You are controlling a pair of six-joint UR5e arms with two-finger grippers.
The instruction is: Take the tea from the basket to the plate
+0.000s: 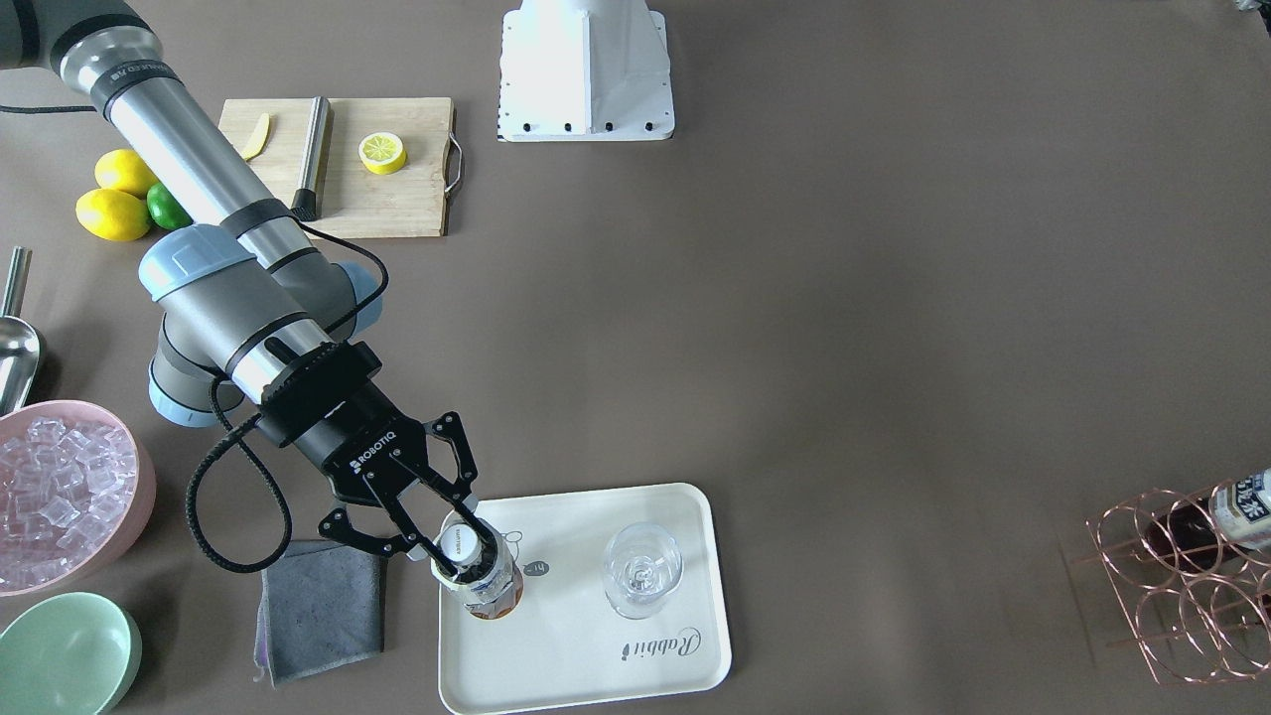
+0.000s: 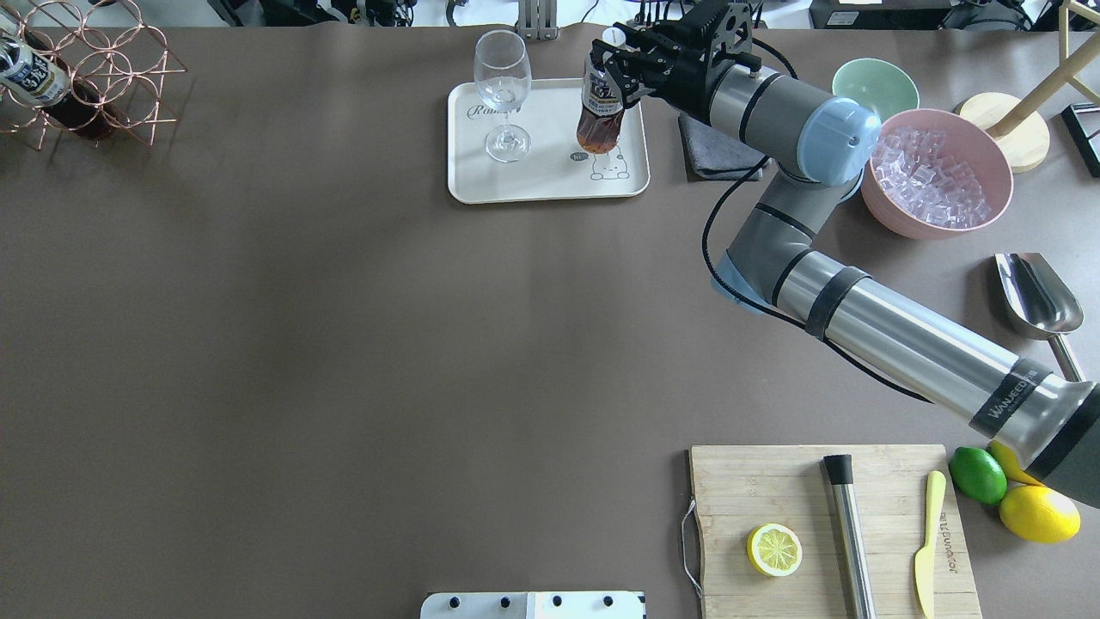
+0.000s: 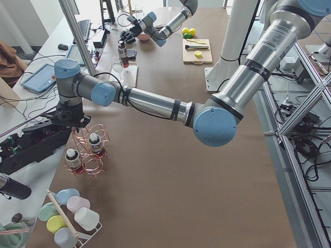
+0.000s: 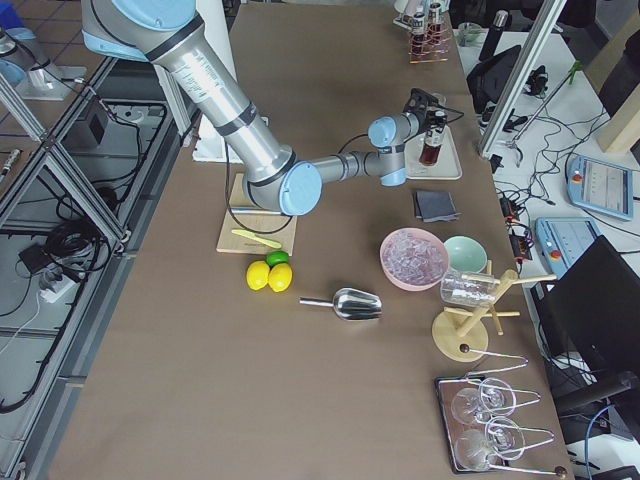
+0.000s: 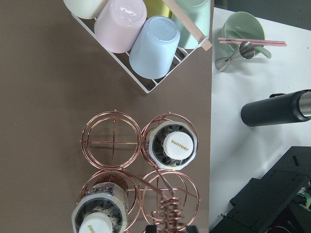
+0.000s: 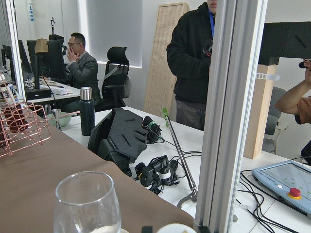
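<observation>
**A:** Overhead exterior: where was the small clear plastic tea bottle (image 2: 599, 112)?

**B:** Tilted slightly just above the cream rectangular plate (image 2: 481, 185), right gripper (image 2: 610, 64) clamped round its neck, so I judged release straight up. Left gripper (image 3: 78, 123), well beyond the plate at the copper wire basket (image 2: 94, 86): couldn't tell.

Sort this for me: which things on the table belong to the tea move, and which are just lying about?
In the job: tea, held by the right gripper; plate; basket.

Lying about: stemmed glass, grey cloth, pink bowl of ice cubes, mint-green bowl, cutting board, lemon half, metal scoop.
</observation>
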